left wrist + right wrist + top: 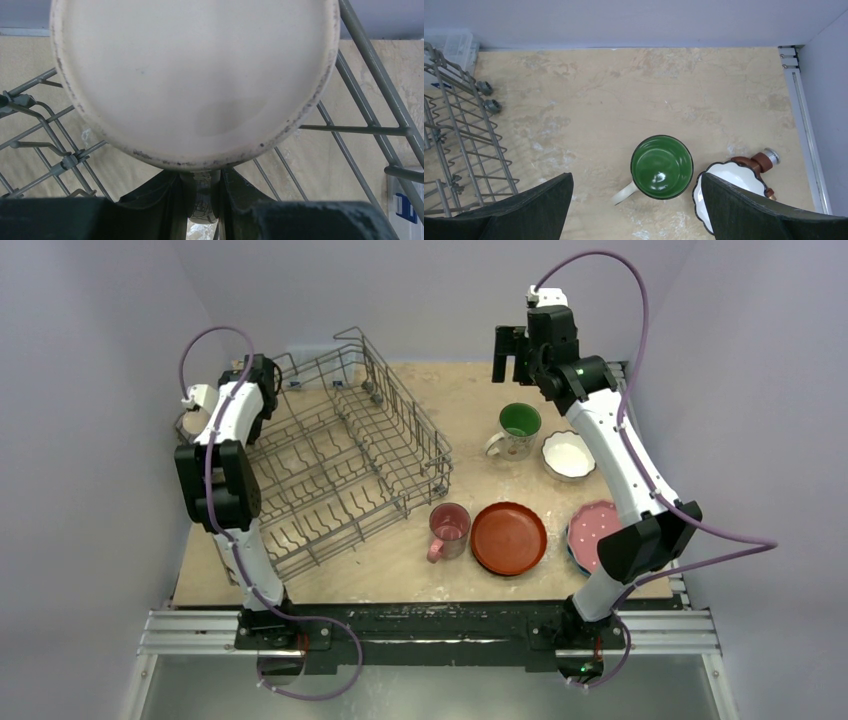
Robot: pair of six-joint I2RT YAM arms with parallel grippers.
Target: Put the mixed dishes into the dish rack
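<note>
My left gripper point(202, 195) is shut on the handle of the beige mug point(195, 75), whose round bottom fills the left wrist view, with wires of the grey dish rack point(350, 129) behind it. In the top view this gripper point(250, 375) is at the far left side of the rack point(340, 460), and the mug point(188, 423) shows only partly behind the arm. My right gripper point(510, 365) is open and empty, high above the cream mug with green inside point(518, 425) point(662, 167). The white fluted bowl point(568, 455) point(724, 185) stands right of that mug.
The pink mug point(449, 528) and red-orange plate point(509, 538) sit near the front. The pink dotted plate point(595, 535) lies on the blue plate point(572, 552), partly under my right arm. A brown and silver object point(759, 161) lies beside the bowl. A clear plastic box point(312, 365) stands behind the rack.
</note>
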